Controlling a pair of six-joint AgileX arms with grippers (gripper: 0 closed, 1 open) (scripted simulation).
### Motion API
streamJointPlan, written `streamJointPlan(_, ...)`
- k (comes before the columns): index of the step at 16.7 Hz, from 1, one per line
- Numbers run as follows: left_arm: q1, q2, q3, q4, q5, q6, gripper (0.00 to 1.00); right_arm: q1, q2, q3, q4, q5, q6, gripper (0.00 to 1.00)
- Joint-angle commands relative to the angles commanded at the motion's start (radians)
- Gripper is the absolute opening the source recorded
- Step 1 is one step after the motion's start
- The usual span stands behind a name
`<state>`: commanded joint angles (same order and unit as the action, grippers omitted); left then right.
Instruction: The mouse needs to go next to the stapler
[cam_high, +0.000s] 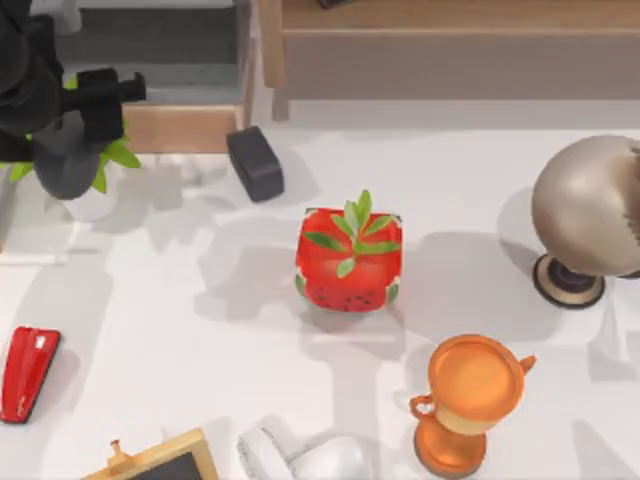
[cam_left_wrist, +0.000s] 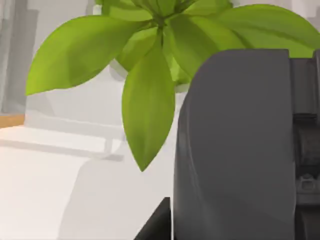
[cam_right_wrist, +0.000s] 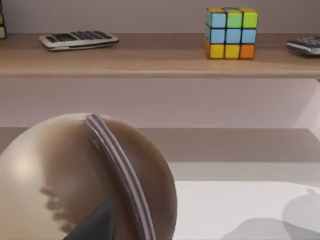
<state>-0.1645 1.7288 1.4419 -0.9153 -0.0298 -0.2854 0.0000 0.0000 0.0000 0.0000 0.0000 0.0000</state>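
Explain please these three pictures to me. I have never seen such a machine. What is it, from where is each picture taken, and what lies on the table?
It is a simulated robot with two arms. One picture looks down from above; the others come from cameras on each wrist. The left arm is at the top left, above a leafy plant. On the white table lie a black block, a red stapler at the left edge, a watermelon-patterned plant cube, an orange trophy and a globe. The left gripper holds a dark mouse.

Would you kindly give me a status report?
Left arm top left, over the plant. Mouse in the left gripper, stapler far left. Plant cube mid-table.
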Motion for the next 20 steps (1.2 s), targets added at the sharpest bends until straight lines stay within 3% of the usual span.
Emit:
streamJointPlan(9, -0.218, -0.117, -0.498, 0.136, -0.008, -0.104, 0.00, 0.000, 0.000, 0.000, 0.000, 0.000, 0.000, 1.00)
streamJointPlan(20, -0.230, -0.117, -0.536, 0.151, -0.009, -0.110, 0.00, 0.000, 0.000, 0.000, 0.000, 0.000, 0.000, 1.00)
